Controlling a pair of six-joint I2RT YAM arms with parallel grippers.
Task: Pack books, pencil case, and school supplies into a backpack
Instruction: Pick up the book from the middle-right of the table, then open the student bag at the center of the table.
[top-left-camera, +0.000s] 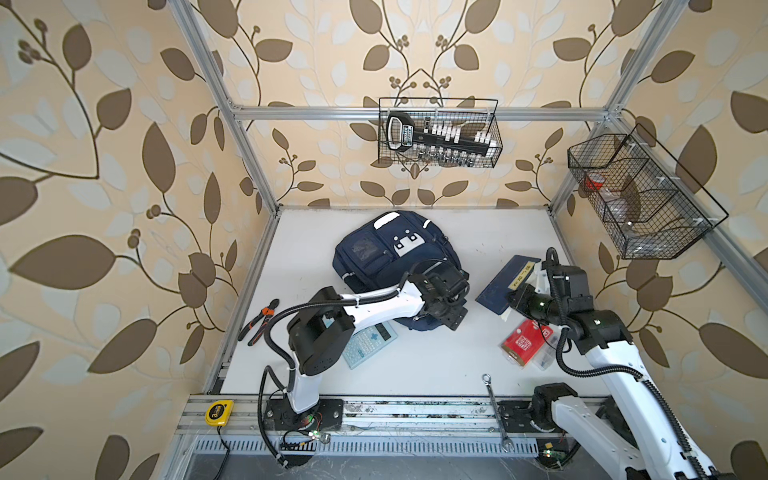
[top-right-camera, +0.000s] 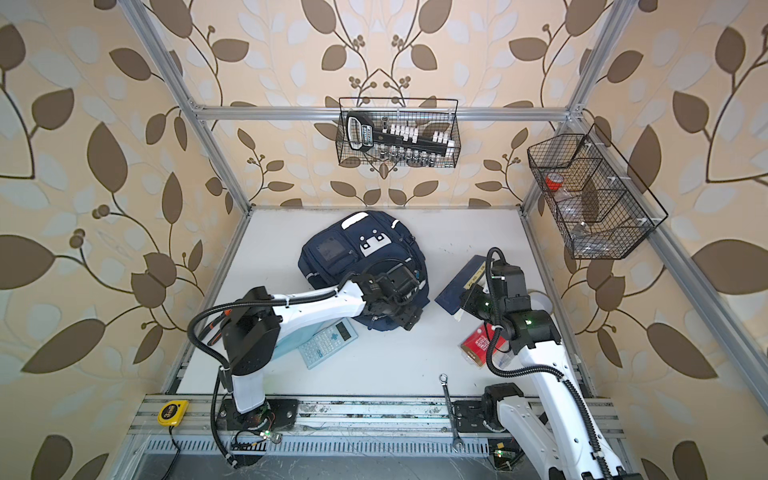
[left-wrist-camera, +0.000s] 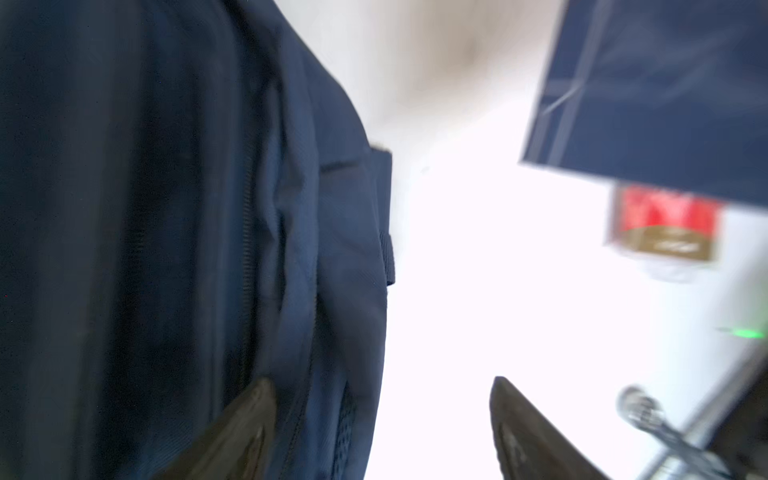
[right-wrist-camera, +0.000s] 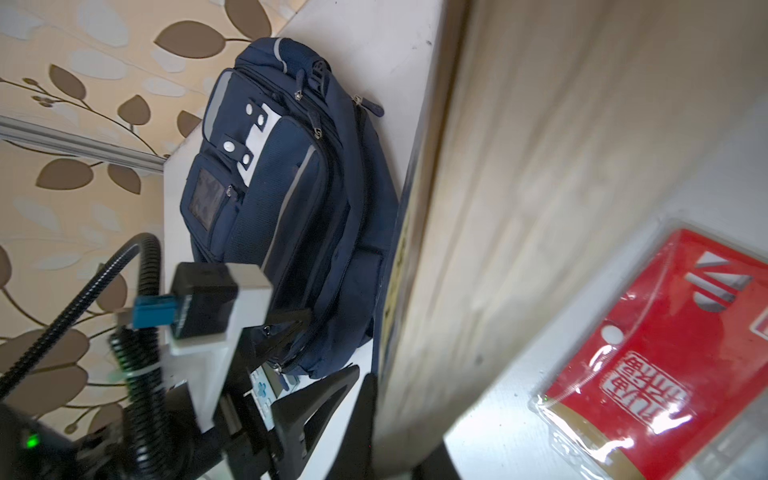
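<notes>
The navy backpack (top-left-camera: 386, 249) (top-right-camera: 353, 249) lies flat at the table's back middle. My left gripper (top-left-camera: 452, 319) (left-wrist-camera: 382, 432) stands open at its near edge, with one finger over the fabric (left-wrist-camera: 124, 208) and the other over bare table. My right gripper (top-left-camera: 512, 305) (right-wrist-camera: 399, 436) is shut on the near end of the navy books (top-left-camera: 505, 282) (top-right-camera: 459, 286), holding them tilted with the yellow label up. The pale blue calculator (top-left-camera: 372, 343) lies below the left arm. A pale blue pencil case (top-right-camera: 290, 343) peeks out beneath that arm. The clear red-labelled box (top-left-camera: 525, 343) (right-wrist-camera: 665, 353) lies under the right arm.
Orange-handled pliers (top-left-camera: 259, 322) lie at the left edge, and a yellow tape measure (top-left-camera: 219, 412) and a wrench (top-left-camera: 496, 411) rest on the front rail. Wire baskets hang on the back wall (top-left-camera: 440, 133) and the right wall (top-left-camera: 640, 195).
</notes>
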